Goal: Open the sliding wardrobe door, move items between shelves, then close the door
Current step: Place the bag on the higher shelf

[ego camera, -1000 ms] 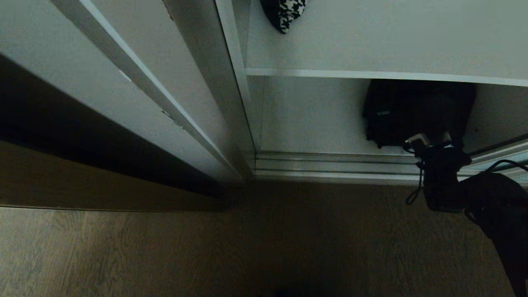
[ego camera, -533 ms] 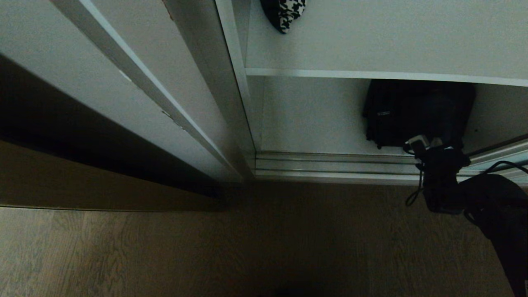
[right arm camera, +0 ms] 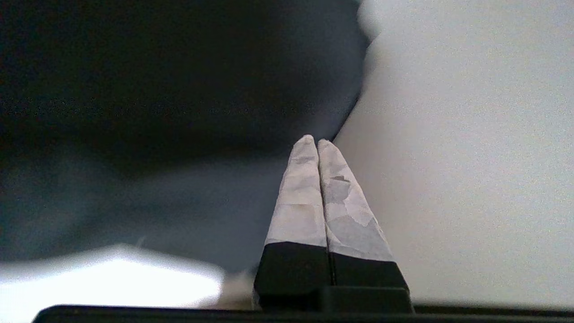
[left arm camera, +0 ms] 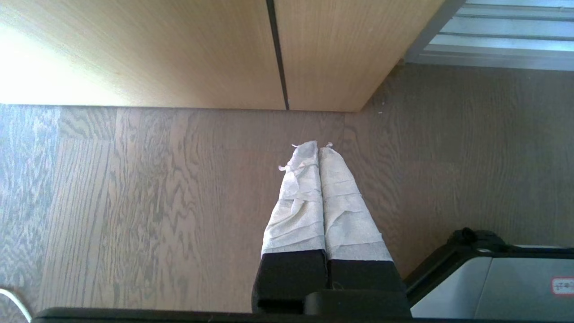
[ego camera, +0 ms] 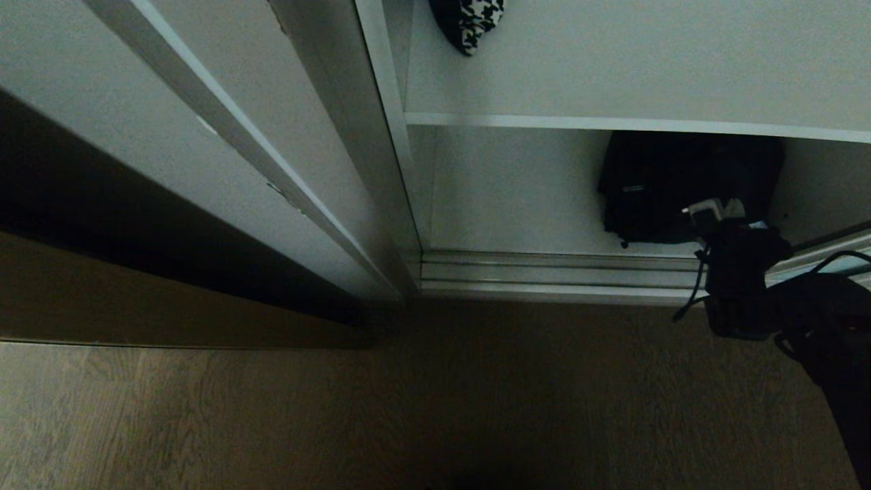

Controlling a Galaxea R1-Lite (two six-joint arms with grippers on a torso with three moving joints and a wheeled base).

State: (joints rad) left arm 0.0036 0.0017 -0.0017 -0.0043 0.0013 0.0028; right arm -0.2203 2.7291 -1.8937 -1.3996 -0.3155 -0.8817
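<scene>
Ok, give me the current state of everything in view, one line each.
sliding wardrobe door: slid open, shelves exposed
black bag: on the bottom shelf
houndstooth cloth: on the upper shelf
right gripper: shut, tips at the bag, grip unconfirmed
left gripper: shut, empty, over the wood floor

Matt wood-grain floor (ego camera: 272, 422), smooth white shelves (ego camera: 612, 68) (matt), soft black bag (ego camera: 653, 190)

At twelve o'clock in the head view a black-and-white houndstooth cloth (ego camera: 469, 24) lies on a plain white shelf (ego camera: 612, 123); at three o'clock sits a black bag (ego camera: 653, 187). The floor (ego camera: 340, 415) is grey-brown woodgrain. The left gripper (left arm camera: 318, 148) has white-wrapped fingers over black bases, beside light wood panels (left arm camera: 179, 49)
</scene>
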